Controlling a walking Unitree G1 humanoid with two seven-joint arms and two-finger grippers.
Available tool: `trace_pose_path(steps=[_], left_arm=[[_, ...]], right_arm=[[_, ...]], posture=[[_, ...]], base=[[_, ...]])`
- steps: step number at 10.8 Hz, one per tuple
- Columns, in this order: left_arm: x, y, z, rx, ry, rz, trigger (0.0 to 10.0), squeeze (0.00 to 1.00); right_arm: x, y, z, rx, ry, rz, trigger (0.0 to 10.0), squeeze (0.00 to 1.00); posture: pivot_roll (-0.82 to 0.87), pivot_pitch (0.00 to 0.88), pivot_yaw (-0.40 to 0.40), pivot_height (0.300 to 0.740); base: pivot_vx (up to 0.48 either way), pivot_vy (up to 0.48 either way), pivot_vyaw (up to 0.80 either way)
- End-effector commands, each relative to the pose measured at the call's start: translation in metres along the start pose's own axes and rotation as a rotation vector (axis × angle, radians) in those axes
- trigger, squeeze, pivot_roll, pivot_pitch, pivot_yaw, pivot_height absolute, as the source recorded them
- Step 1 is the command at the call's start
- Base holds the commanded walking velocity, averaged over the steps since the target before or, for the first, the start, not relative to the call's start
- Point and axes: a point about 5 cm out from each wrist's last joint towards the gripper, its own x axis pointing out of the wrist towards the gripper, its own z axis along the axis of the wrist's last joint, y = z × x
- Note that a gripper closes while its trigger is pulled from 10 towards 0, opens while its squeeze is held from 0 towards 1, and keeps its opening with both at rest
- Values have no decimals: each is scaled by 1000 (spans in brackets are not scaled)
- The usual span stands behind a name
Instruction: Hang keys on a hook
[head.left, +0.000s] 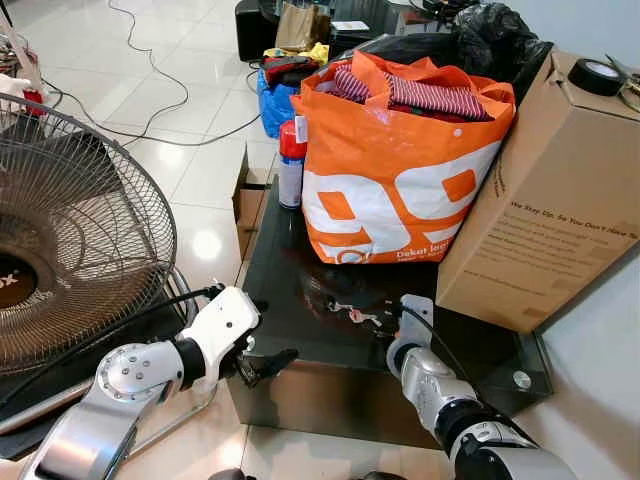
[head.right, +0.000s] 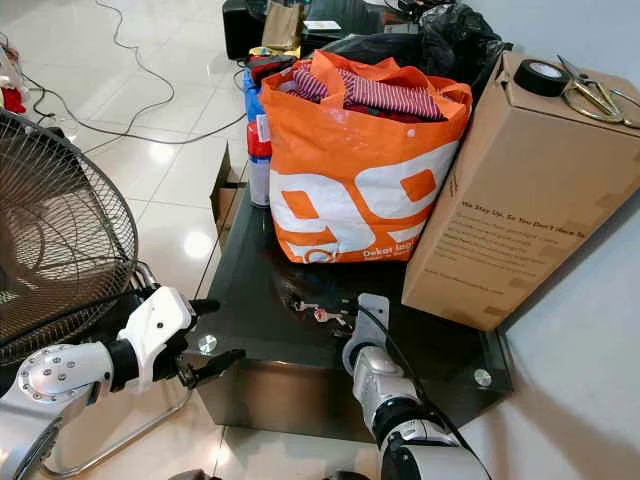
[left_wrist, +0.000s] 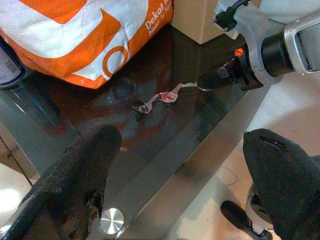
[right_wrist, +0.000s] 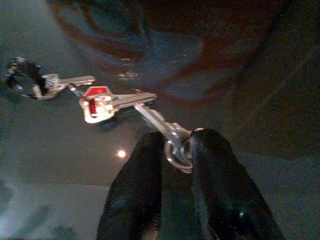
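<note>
Right gripper (right_wrist: 177, 150) clamped on ring end of keys (right_wrist: 100, 102), lower centre; keys trail toward upper left on glass table (right_wrist: 250, 75). Left gripper (left_wrist: 180, 165) fingers apart.

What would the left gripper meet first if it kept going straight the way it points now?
Probably the glass table: the left gripper, fingers open, aims down across its near edge. Beyond lie the keys, already pinched at the ring end by the right gripper. Depth is hard to judge.

We see the table (head.left: 300, 300) as landmark, bag (head.left: 395, 170) on it, keys (head.left: 358, 317) before the bag, box (head.left: 550, 190) to its right, spray can (head.left: 291, 165) to its left, fan (head.left: 70, 240) left of the table.
</note>
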Motion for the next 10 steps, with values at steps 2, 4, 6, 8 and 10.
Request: trace_pose_path(steps=[2,4,6,8,10], left_arm=[[-1,-3,1,8,0,-16,10000,0],[-2,-4,1,6,4,-21,10000,0],[-4,-4,0,6,8,-26,10000,0],[-5,-4,0,7,11,-31,10000,0],[-5,-5,0,9,12,-34,10000,0]], right_arm=[[-1,-10,-2,4,9,-65,10000,980],[-1,-11,-4,17,21,-71,10000,0],[-1,-9,-6,30,25,-66,4667,0],[-1,-7,-8,45,25,-59,0,0],[-1,-8,-8,50,22,-58,0,0]], posture=[[0,41,-62,740],[2,46,-58,740],[4,56,-52,740],[5,60,-48,740],[4,59,-48,740]], base=[[0,0,0],[0,0,0],[0,0,0],[0,0,0],[0,0,0]])
